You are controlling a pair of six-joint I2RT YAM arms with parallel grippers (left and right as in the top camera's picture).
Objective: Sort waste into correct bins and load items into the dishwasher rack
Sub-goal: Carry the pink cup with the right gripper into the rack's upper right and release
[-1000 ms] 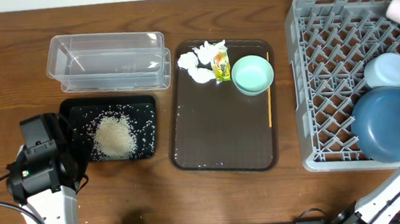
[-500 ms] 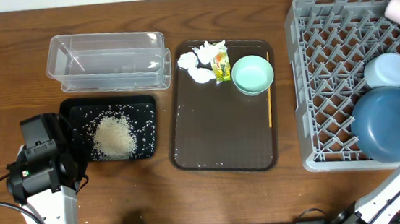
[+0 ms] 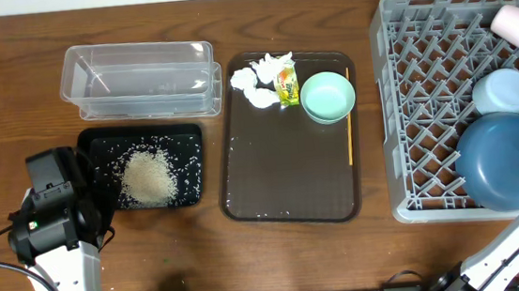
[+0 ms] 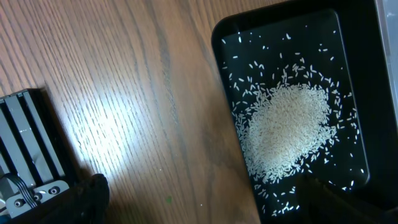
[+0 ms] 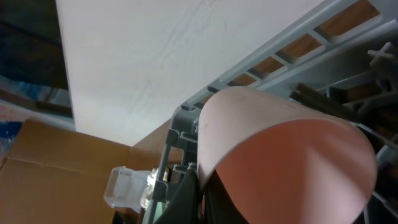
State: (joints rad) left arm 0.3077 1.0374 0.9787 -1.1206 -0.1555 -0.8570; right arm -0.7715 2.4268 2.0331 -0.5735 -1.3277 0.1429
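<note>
1. While the left pincer [image 4: 214, 208] hangs released over the left edge of the black tray [image 3: 94, 141], the rice heap [image 3: 147, 177] lies inside that tray.
2. Clear tub [image 3: 140, 76]: far-left area of the bench [image 3: 7, 54], just behind the black tray.
3. Brown serving tray [image 3: 281, 181]: bench centre. Tissues [image 3: 256, 82], wrapper [image 3: 286, 85] and mint-green bowl [image 3: 328, 96] sit along its far edge, with the yellow-orange stick [image 3: 348, 119] by its right edge.
4. Grey rack [image 3: 425, 103]: bench right side. Light-blue bowl [image 3: 502, 90] sits at its right edge and dark-blue bowl [image 3: 506, 160] in its near-right corner.
5. Right pincer [image 5: 202, 186]: clenched on the pink cup [image 3: 515, 21] at the rack's far-right corner.
</note>
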